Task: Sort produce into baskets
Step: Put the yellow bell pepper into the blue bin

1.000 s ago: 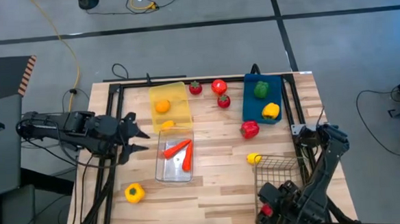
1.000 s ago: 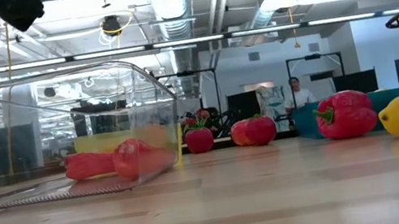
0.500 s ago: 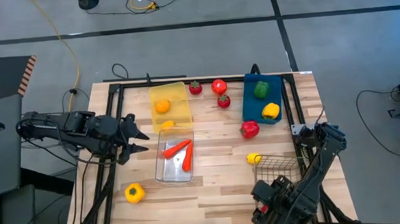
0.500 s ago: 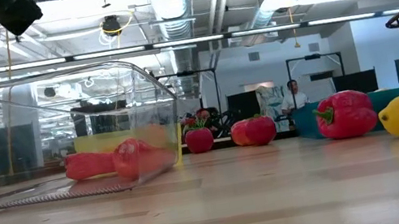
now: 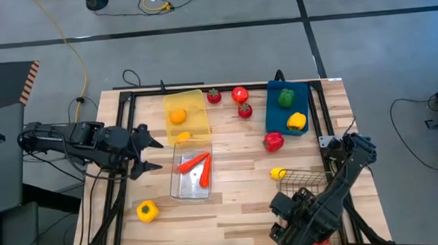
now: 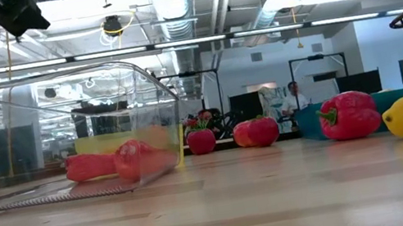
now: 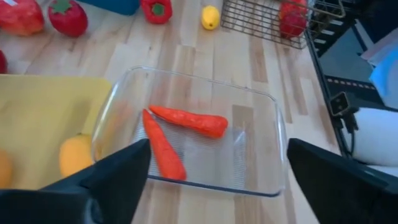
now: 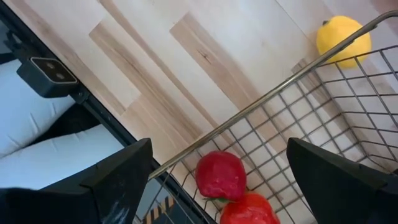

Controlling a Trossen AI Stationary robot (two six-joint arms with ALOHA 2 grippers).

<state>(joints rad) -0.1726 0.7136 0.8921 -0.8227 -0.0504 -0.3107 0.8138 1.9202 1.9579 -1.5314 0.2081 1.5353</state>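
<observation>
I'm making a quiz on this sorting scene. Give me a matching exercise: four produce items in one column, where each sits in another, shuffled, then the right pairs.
Items:
1. two carrots
2. green pepper
3. orange
4. lemon

Places:
A. in the yellow bin
B. on the bare table, beside the wire basket
C. in the clear bin
D. in the blue bin

Pairs: 1-C, 2-D, 3-A, 4-B

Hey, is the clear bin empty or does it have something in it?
Not empty: the clear bin holds two orange carrots, lying at an angle with their tips touching.
</observation>
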